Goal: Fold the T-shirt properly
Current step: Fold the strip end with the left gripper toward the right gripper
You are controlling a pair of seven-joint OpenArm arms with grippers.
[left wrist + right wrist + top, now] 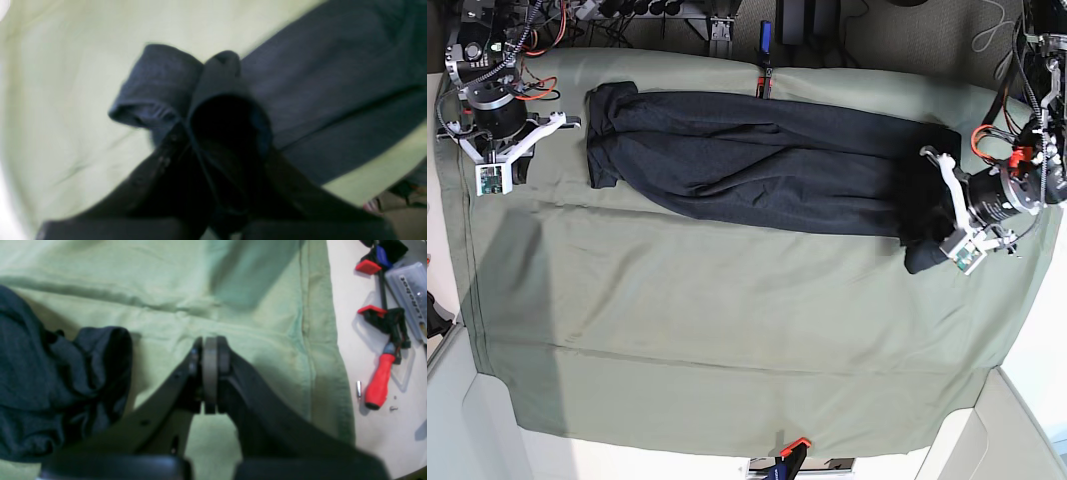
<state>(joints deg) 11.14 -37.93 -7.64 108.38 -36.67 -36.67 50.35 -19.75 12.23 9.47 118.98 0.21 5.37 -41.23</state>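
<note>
The dark navy T-shirt [757, 160] lies in a long band across the back of the olive-green table cloth [727, 330]. My left gripper [932, 245] is at the band's right end, shut on a bunched fold of the T-shirt [333, 83]. In the left wrist view the cloth wraps over the left gripper [222, 130] and hides its tips. My right gripper [512, 160] is just left of the band's other end. In the right wrist view the right gripper [210, 350] is shut and empty, with the T-shirt [40, 390] bunched to its left, apart from it.
The cloth's right edge shows in the right wrist view, with a red-handled clamp [380, 383] and a clear plastic box [410, 290] on the white table beyond. Clamps hold the cloth at the front edge [792, 445] and the back edge [765, 80].
</note>
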